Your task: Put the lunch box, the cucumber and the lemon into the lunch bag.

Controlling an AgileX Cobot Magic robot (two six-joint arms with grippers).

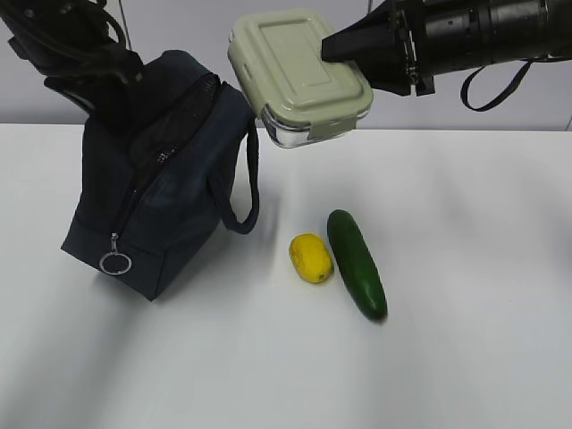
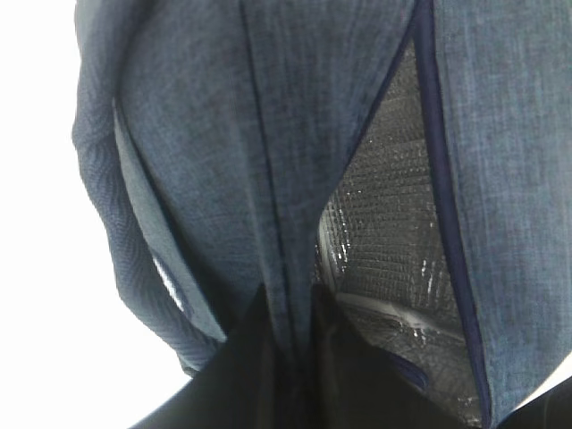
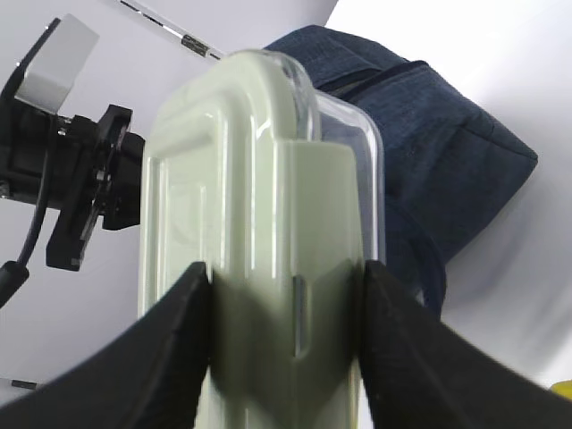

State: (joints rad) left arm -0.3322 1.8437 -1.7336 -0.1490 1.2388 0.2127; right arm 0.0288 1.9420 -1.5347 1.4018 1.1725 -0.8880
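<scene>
The navy lunch bag (image 1: 156, 206) stands at the left, tilted, its top zipper open and its silver lining (image 2: 393, 241) showing. My left gripper (image 2: 290, 308) is shut on a fold of the lunch bag's fabric beside the opening, holding it up. The lunch box (image 1: 299, 76), with its sage-green lid and clear base, hangs tilted in the air just right of the lunch bag's top. My right gripper (image 3: 286, 286) is shut on its end. On the white table (image 1: 465, 357) lie the yellow lemon (image 1: 310, 257) and, right of it, the dark green cucumber (image 1: 357, 263).
A loop handle (image 1: 241, 192) hangs from the bag's right side. A silver ring pull (image 1: 115, 263) dangles at the bag's front corner. The left arm (image 1: 76, 45) sits above the bag. A grey wall closes the back of the table.
</scene>
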